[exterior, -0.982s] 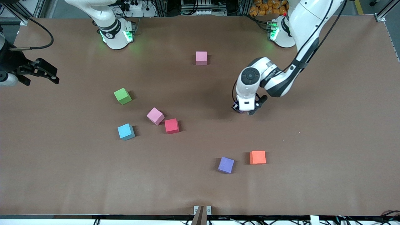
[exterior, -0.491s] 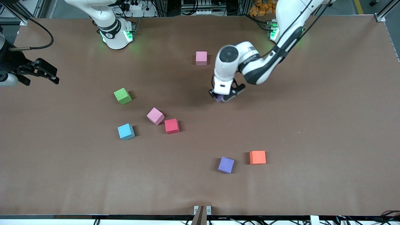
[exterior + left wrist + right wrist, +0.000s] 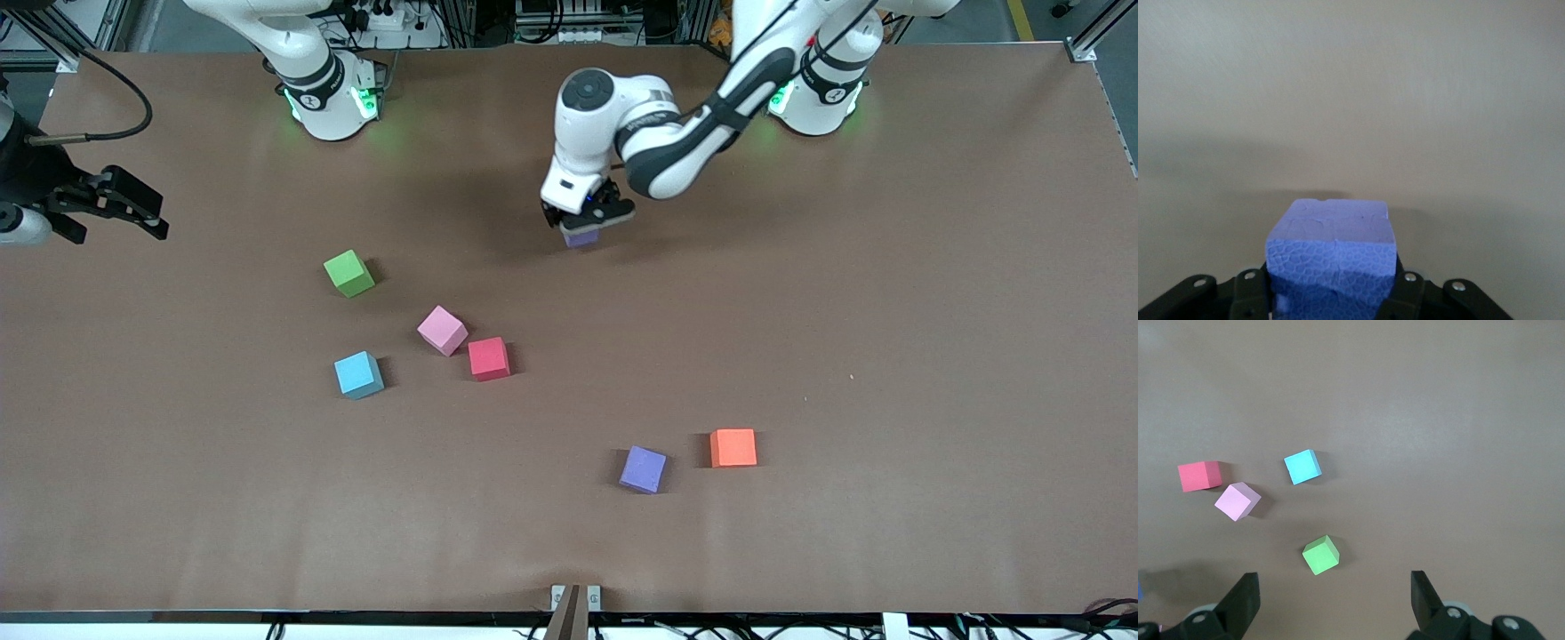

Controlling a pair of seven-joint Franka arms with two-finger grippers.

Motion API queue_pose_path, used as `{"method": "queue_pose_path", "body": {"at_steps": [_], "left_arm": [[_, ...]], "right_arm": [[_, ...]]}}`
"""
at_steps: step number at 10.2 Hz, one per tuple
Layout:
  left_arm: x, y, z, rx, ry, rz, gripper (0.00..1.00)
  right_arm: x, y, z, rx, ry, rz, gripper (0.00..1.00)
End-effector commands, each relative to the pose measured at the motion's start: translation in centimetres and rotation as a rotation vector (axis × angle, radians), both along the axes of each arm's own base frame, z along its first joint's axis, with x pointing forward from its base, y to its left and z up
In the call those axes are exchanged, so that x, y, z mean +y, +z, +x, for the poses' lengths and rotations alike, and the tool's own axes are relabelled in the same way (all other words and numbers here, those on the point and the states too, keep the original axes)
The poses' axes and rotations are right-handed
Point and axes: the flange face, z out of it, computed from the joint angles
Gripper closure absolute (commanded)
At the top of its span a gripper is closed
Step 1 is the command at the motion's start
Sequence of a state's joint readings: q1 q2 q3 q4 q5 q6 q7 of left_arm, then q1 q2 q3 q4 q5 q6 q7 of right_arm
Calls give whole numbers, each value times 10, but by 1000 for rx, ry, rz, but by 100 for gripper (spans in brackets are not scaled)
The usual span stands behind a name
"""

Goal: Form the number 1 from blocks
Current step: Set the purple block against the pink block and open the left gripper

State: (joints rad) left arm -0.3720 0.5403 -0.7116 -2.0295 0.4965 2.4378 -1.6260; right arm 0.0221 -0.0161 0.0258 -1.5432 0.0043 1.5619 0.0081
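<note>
Left gripper (image 3: 587,216) is carrying a clamped purple block (image 3: 581,237) over the table (image 3: 889,267); right gripper (image 3: 107,209) is waiting, fingers apart.

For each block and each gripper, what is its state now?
Held purple block: gripped, off the table.
Left gripper: shut on it.
Right gripper: open, empty, waiting.
Green block: loose.
Pink block: beside the red block.
Other purple block: loose.

White arms (image 3: 622,116), black joints, green-lit bases (image 3: 333,102).
</note>
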Motion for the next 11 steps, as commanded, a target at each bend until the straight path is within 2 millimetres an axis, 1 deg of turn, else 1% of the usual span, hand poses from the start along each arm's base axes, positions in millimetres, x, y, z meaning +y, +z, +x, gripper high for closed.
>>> {"method": "queue_pose_path", "body": {"at_steps": [1,2,4,5,6,7,11], "left_arm": [[-14,-11,-17,2,-105,10,100],[-15,-17,-25,12,-121,31,100],[-12,-21,-26,21,-155,64,100],[-12,-26,-30,31,-161,73,100],[-16,-30,-41,39,-179,76,100],[-16,-35,-43,49,-180,81,100],[-18,-43,-57,61,-209,91,100]], "right_arm": [[1,4,-1,-7,-2,16,0],[0,4,0,-9,-4,15,0],[1,4,-1,-7,-1,14,0],[1,4,0,-9,-1,14,0],[1,4,0,-9,-1,14,0],[-1,4,-1,-5,5,12,0],[-6,3,-1,-5,-2,12,0]]}}
